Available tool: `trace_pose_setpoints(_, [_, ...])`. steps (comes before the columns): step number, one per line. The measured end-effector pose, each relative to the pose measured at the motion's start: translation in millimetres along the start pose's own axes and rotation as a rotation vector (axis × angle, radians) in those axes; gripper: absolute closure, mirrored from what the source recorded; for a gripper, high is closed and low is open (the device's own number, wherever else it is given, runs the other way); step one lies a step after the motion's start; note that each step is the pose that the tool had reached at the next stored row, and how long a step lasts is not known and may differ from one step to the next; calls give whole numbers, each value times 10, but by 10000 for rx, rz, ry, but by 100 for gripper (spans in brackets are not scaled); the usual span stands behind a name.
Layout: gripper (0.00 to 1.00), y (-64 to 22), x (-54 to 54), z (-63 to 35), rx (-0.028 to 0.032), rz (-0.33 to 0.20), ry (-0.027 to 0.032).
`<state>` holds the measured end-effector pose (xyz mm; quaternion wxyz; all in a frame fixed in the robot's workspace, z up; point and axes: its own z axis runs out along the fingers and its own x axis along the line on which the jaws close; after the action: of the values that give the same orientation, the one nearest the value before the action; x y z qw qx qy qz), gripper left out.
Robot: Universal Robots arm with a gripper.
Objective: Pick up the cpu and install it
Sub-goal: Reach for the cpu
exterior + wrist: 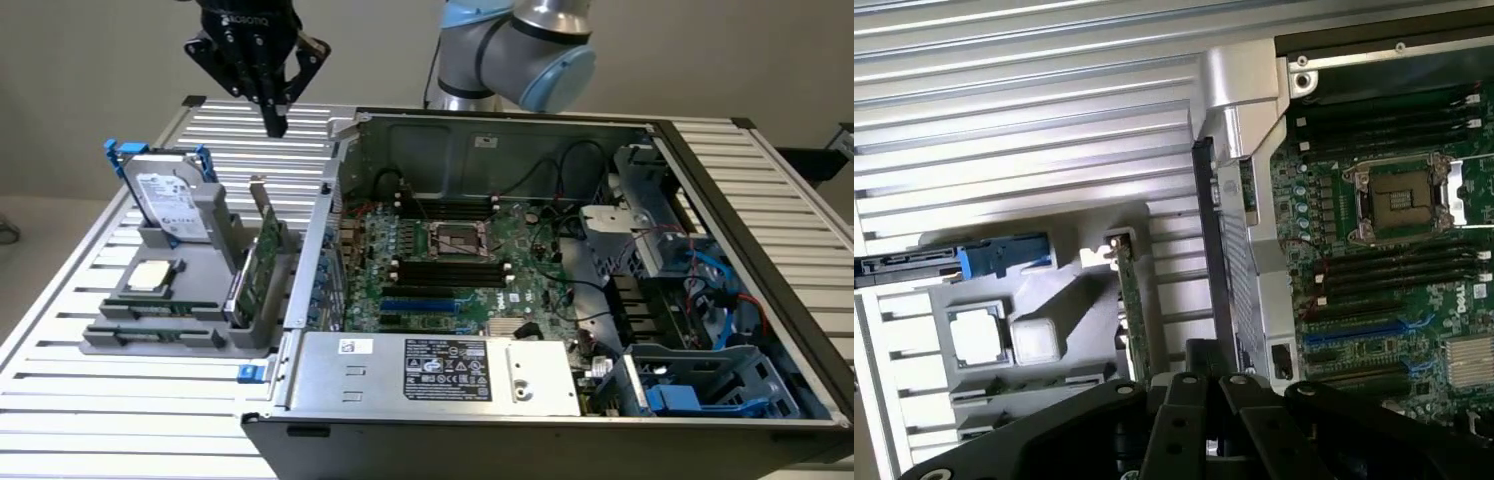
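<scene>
The cpu (151,277) is a small pale silvery square lying flat in a grey holder (174,335) at the exterior view's left, outside the computer case. In the wrist view the cpu (979,335) sits in its recess of that holder. My black gripper (276,122) hangs high above the slatted table, behind the holder and well apart from the cpu, its fingers drawn together with nothing between them. The gripper (1204,378) looks down past the case wall. The open metal-framed socket (461,240) lies in the middle of the green motherboard, and the socket (1402,200) shows its bare contact field.
A hard drive (171,195) with blue rails stands upright in the holder behind the cpu. A green card (267,255) stands on edge beside it. The open case wall (327,215) separates the holder from the motherboard. Cables and a drive cage (667,260) fill the case's far side.
</scene>
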<state>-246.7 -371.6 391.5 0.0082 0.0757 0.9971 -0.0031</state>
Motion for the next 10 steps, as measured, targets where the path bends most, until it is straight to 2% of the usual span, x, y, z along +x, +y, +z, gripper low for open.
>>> trace_pose_setpoints(10, [89, -61, 451, 7, 0, 0, 0])
